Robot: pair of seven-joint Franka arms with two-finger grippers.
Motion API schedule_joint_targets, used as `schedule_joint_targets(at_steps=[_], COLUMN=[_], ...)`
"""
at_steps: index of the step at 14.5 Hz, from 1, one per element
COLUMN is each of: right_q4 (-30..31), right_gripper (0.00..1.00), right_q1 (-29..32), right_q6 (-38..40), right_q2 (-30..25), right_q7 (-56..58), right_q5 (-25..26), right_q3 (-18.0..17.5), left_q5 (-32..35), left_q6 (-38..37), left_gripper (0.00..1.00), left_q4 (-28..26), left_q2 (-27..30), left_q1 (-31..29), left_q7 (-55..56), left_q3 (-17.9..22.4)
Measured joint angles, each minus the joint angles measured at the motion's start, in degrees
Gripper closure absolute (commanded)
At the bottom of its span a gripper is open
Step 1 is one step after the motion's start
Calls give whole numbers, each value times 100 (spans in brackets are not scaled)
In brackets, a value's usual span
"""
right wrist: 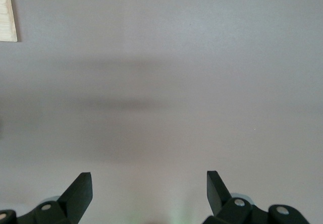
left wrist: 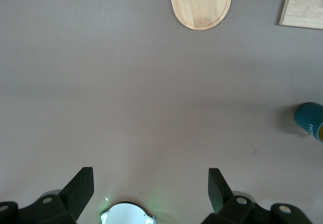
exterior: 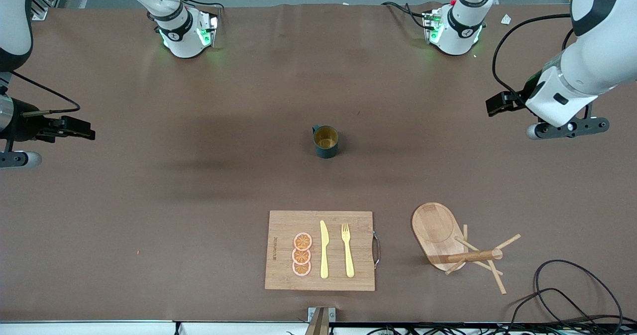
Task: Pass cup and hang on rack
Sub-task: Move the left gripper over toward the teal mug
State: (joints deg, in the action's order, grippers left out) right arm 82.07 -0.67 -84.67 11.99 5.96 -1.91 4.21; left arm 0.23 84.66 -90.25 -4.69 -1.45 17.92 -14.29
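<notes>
The cup (exterior: 326, 141), a dark teal mug with a yellowish inside, stands upright in the middle of the table, its small handle toward the right arm's end. The left wrist view catches its edge (left wrist: 311, 120). The rack (exterior: 465, 250), a wooden mug tree with thin pegs on an oval base (left wrist: 200, 2), stands nearer the front camera, toward the left arm's end. My left gripper (exterior: 567, 127) (left wrist: 150, 184) hangs open over bare table at its end. At the other end, my right gripper (exterior: 19, 159) (right wrist: 149, 186) is open too, nothing between its fingers.
A bamboo cutting board (exterior: 321, 250) (left wrist: 305, 7) (right wrist: 6, 12) lies beside the rack, near the front edge, with orange slices (exterior: 302, 254), a yellow knife (exterior: 324, 249) and a yellow fork (exterior: 347, 250) on it. Black cables (exterior: 572, 295) loop at the corner by the rack.
</notes>
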Motion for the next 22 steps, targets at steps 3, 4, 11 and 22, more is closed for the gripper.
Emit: schedule_joint_targets(at_steps=[3,4,11,22], right_q4=[-60,-116,-149,999], right_gripper=[0,0,0,0], right_q1=[6,6,197,274], right_q6=[-9,-6,248,256], right_q2=[6,6,-90,-1422], right_q7=[-12,-12,-7,-2], right_q5=[0,0,3,239], right_q3=[-6,-12,-15,-196], left_q5=[247,365,1019,1558], left_q6=[-1,-1,15,262], left_gripper=[0,0,0,0], left_q4=[-20,-22,-8,1004], left_q2=[-34,-67,-368,-1696], left_q1=[4,6,273,1069], left_q7=[288,395,1244,2529], left_q3=[-241,-345,-721,-726])
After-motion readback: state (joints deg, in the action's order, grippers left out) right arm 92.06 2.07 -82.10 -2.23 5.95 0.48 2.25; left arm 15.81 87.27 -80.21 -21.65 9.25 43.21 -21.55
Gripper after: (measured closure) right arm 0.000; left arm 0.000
